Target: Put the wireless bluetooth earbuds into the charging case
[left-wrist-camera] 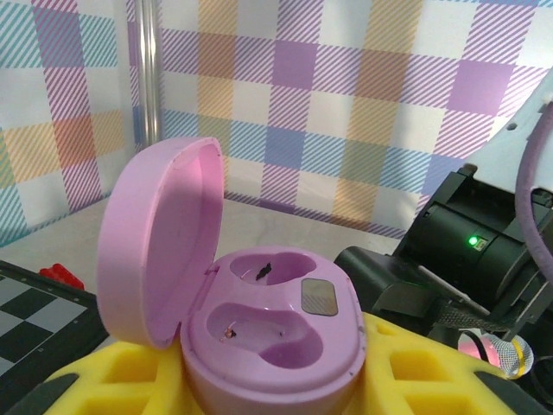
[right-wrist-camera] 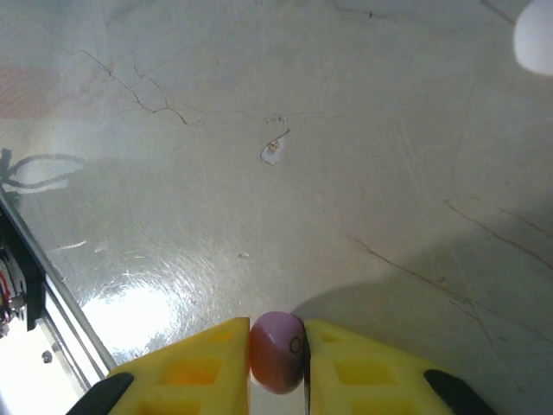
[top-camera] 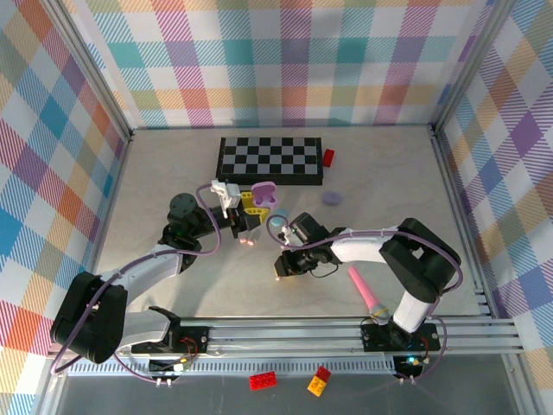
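The lilac charging case stands open between the yellow fingers of my left gripper, which is shut on its base. Its lid is tipped up to the left and both wells are empty. In the top view that case and my left gripper sit at the table's middle. My right gripper is shut on a lilac earbud, just above the bare tabletop. From above, the right gripper is a little right of and nearer than the case.
A small teal piece lies between the two grippers. A lilac oval and a pink stick lie on the right side. A checkerboard with a red brick is at the back. Loose bricks lie before the rail.
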